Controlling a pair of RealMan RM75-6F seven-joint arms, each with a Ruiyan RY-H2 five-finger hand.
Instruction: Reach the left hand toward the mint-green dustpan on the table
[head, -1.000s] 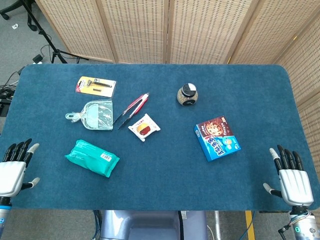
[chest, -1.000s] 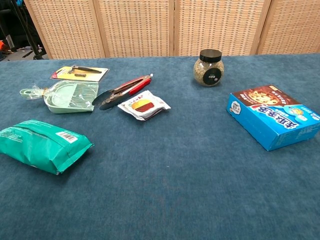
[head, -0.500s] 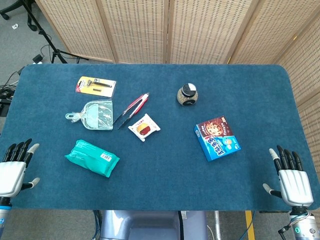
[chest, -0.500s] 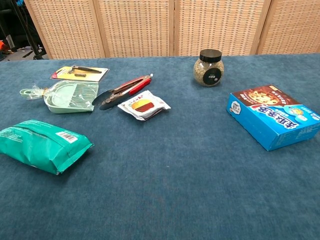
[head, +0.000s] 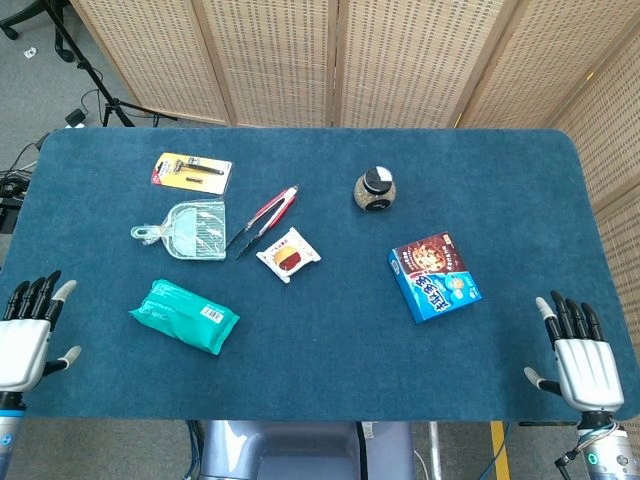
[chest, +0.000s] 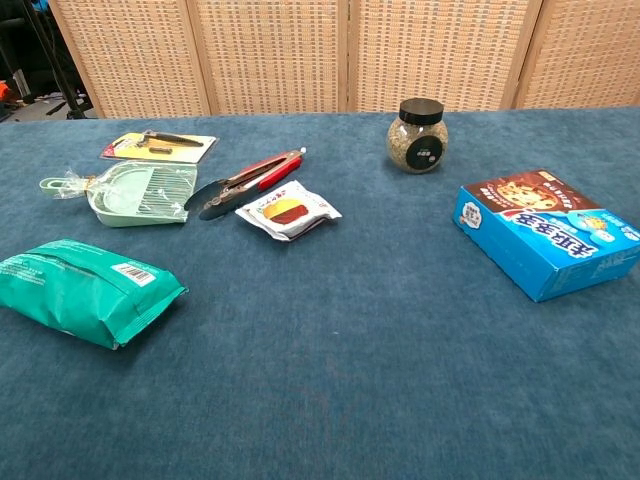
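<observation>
The mint-green dustpan (head: 190, 230) lies flat on the blue table, left of centre, its handle pointing left; the chest view shows the dustpan (chest: 140, 190) at the far left. My left hand (head: 25, 335) hovers at the table's near left corner, well short of the dustpan, fingers apart and holding nothing. At the near right corner my right hand (head: 577, 355) is likewise spread and empty. Neither hand shows in the chest view.
A green packet (head: 185, 316) lies between my left hand and the dustpan. A yellow carded tool (head: 191, 172) sits behind the dustpan. Red tongs (head: 263, 220), a snack pack (head: 288, 255), a jar (head: 374, 190) and a blue box (head: 434, 277) lie further right.
Both hands have barely moved. Nothing on the table has moved.
</observation>
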